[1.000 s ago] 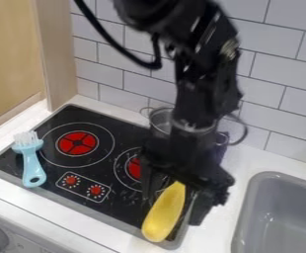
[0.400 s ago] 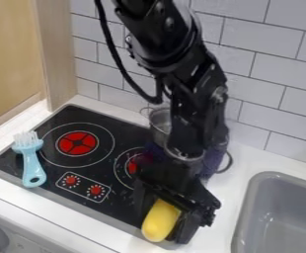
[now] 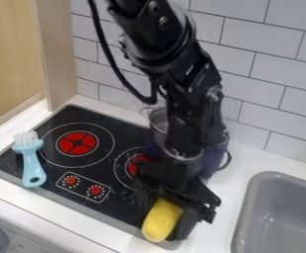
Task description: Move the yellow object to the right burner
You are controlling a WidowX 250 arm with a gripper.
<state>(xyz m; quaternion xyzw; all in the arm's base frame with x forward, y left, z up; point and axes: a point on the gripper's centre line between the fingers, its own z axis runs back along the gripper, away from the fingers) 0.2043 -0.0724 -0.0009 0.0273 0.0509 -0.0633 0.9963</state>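
Observation:
The gripper (image 3: 164, 215) hangs over the front right corner of the stove, open, with one finger on each side of the yellow object (image 3: 160, 226). This long, rounded object lies at the stove's front edge, its upper end hidden beneath the gripper. Contact between the fingers and its sides cannot be made out. Up and left of the gripper is the red right burner (image 3: 134, 166), partly covered by the arm.
A light blue brush (image 3: 32, 165) lies along the stove's left edge, near the left burner (image 3: 77, 143). Behind the arm are a metal pot (image 3: 158, 120) and a purple cloth (image 3: 212, 160). A grey sink (image 3: 278, 212) is at the right, and a tiled wall stands behind.
The gripper has come down and slightly left over the yellow object, covering its upper part. The arm's upper section shifted left, then slightly farther left. The yellow object has stayed about where it was.

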